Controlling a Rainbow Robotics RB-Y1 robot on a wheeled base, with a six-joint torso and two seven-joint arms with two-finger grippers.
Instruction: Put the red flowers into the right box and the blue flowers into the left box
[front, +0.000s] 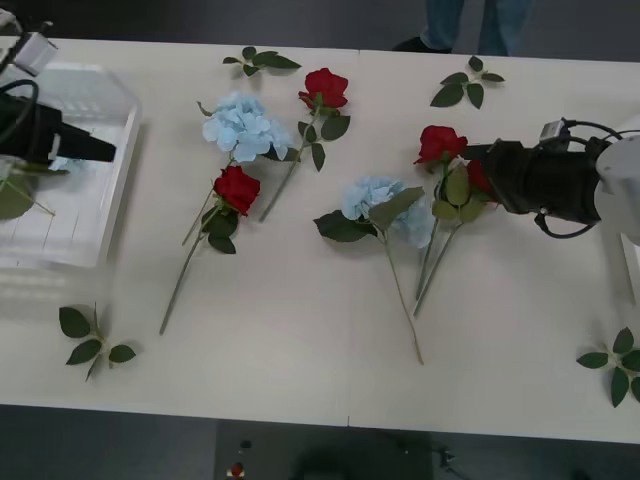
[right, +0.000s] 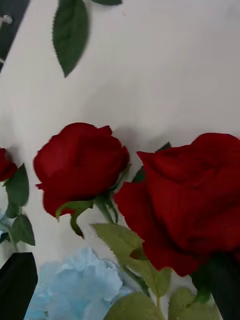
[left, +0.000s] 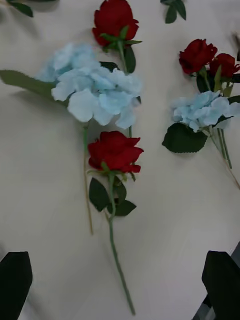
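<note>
Here, scattered loose on the pale counter (front: 300, 330): the red flowers (front: 237, 188), four in all. One bloom toward the far edge, one left of centre with its stem pointing toward the near edge, and two side by side right of centre. Lying between the open, wide-set jaws of the right hand (front: 480, 165): the outer rose of the pair (right: 195, 200), close against one black finger, though whether touching it cannot be told. Just beside it, its neighbour rose (right: 80, 165), clear of the fingers.

Also on the counter, the blue flowers (front: 243, 125): one cluster near the far-edge bloom, another at centre (front: 375, 200), its leaves touching the stems of the paired roses.

At the counter's left end, the left box (front: 100, 215), ribbed and translucent, with a green leaf and stem inside. Hanging over it, the left hand (front: 100, 152), jaws spread wide and holding nothing. At the right end, a white sliver of the right box (front: 632, 265).

Around the edges, bare leaf sprigs (front: 92, 340): two along the far edge, one at each near corner.
</note>
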